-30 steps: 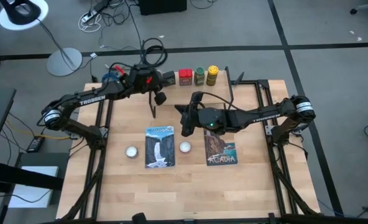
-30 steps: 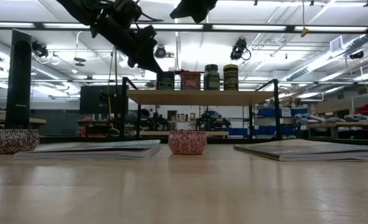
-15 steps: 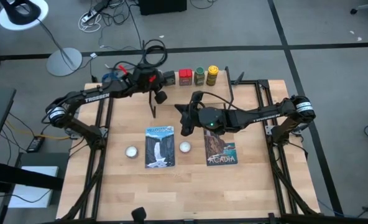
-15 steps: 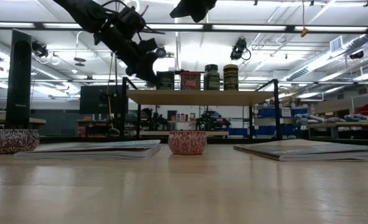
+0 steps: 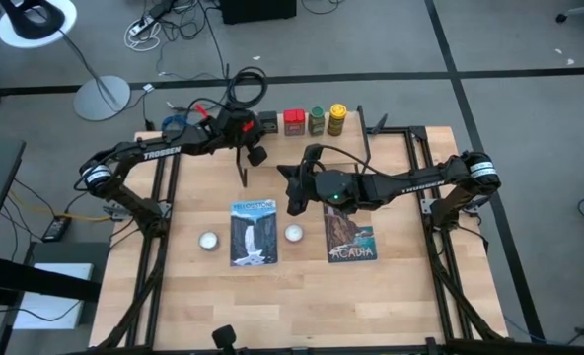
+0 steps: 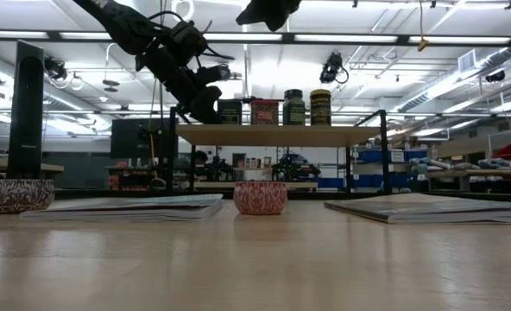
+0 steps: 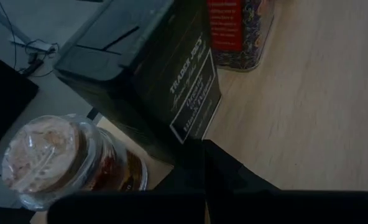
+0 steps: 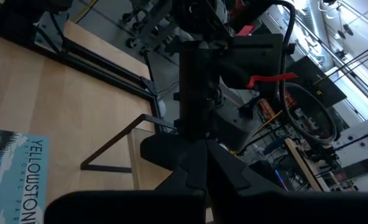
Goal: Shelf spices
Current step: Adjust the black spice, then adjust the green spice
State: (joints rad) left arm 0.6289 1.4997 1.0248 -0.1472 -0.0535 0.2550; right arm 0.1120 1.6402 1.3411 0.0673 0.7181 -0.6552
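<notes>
- Grey floor with dark seams surrounds the wooden bench (image 5: 302, 286), and cables lie on the floor beyond its far edge.
- At the far edge stands the shelf (image 6: 277, 135), a light board on thin black legs, with open space under it.
- Four spices show on its board from above: dark square tin (image 5: 268, 122), red boxy tin (image 5: 294, 121), green jar (image 5: 317, 120) and yellow-capped jar (image 5: 337, 119), in a row from left to right, close together.
- In the left wrist view the dark square tin reads "TRADER JOE'S" on its label; smaller script below is not legible.
- Just beside it, at the shelf's left end, sits the tiny brown jar (image 7: 72, 165), glass with a clear lid, near the board's edge.
- White "TROSSEN" lettering runs along the left arm.
- The left tool (image 6: 205, 111) is at the left end of the shelf, close to the dark tin, fingers closed and gripping nothing.
- The right tool (image 5: 294, 202) hangs above the bench middle, fingers closed and empty.
- Two picture books lie flat: the left book (image 5: 253, 232) reads "YELLOWSTONE" in part, the right book (image 5: 350, 237) reads "ACADIA".
- One white-topped candle tin lies left of the left book, another candle tin between the books.
- Bare wood stretches across the near half of the bench.
</notes>
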